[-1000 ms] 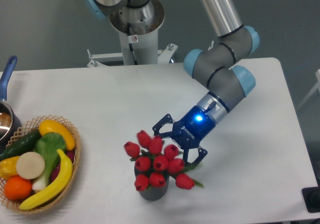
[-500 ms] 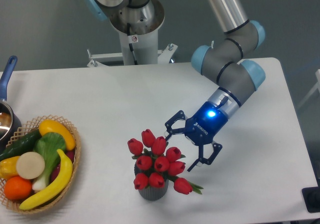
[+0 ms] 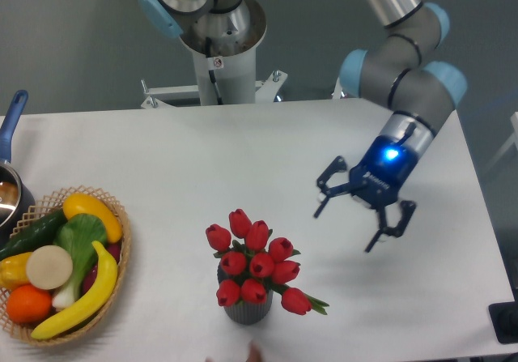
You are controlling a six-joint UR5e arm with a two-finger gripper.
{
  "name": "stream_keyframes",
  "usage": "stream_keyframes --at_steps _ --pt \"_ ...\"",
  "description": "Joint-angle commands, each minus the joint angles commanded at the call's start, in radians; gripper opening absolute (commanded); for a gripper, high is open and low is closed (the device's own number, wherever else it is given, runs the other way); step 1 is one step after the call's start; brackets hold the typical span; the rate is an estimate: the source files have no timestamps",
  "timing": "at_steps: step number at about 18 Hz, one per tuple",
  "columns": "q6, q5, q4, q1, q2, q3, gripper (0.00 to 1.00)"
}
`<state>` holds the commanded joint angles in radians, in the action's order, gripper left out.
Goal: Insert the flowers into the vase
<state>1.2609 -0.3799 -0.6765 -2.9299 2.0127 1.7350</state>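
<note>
The bunch of red tulip buds (image 3: 256, 261) stands in the small dark grey ribbed vase (image 3: 247, 312) near the table's front edge. To its right, the black two-finger gripper (image 3: 348, 226) hangs spread wide, holding nothing.

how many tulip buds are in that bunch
10 visible. The flowers stand in the vase: four buds across the top, three in the next row, two lower at the front, and one drooping to the lower right beside the rim. More may be hidden behind them.
</note>
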Motion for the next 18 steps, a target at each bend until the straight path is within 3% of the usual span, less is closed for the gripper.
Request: stream_keyframes --at_steps 5,10,15,18 --pt "0.033 -0.314 -0.002 0.001 -0.025 -0.037 1.0" --pt "0.331 -0.613 -0.003 0.006 -0.04 -0.009 1.0" --pt "0.33 -0.81 -0.02 0.015 -0.071 -0.008 1.0" --pt "0.319 -1.024 -0.041 0.113 -0.077 -0.018 1.0"
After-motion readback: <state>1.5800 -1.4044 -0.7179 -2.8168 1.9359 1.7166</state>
